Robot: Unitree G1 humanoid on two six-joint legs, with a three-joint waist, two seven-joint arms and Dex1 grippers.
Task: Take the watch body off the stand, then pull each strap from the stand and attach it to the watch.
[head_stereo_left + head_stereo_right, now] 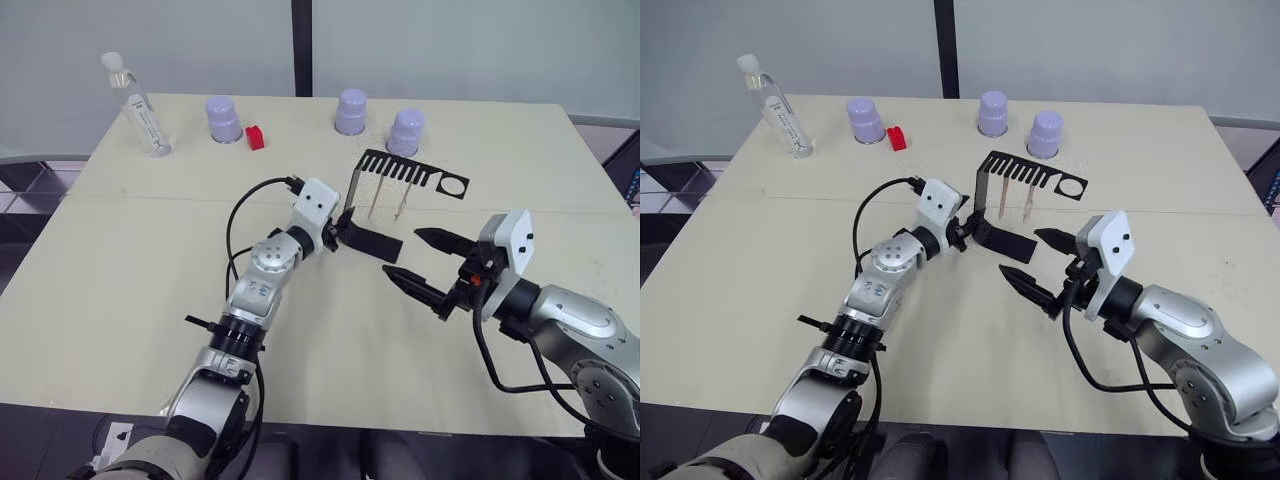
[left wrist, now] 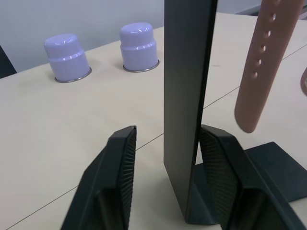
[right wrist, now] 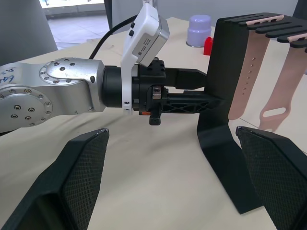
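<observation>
Silver jointed arms with round screw-ringed joints, black cables looping alongside, white camera housings at the wrists, black ribbed fingers [image 2: 120, 182] with cross-hatched pads.

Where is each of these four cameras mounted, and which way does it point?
Left eye, right eye: head, looking down over both arms at the table.
Left wrist: along the left pincer, whose fingers straddle the stand; strap hanging.
Right wrist: along the open right pincer, toward the stand.
Shared: stand, straps, purple cups.

Probably lab: bare test table [image 1: 120, 300], grey partitions [image 1: 200, 45]
</observation>
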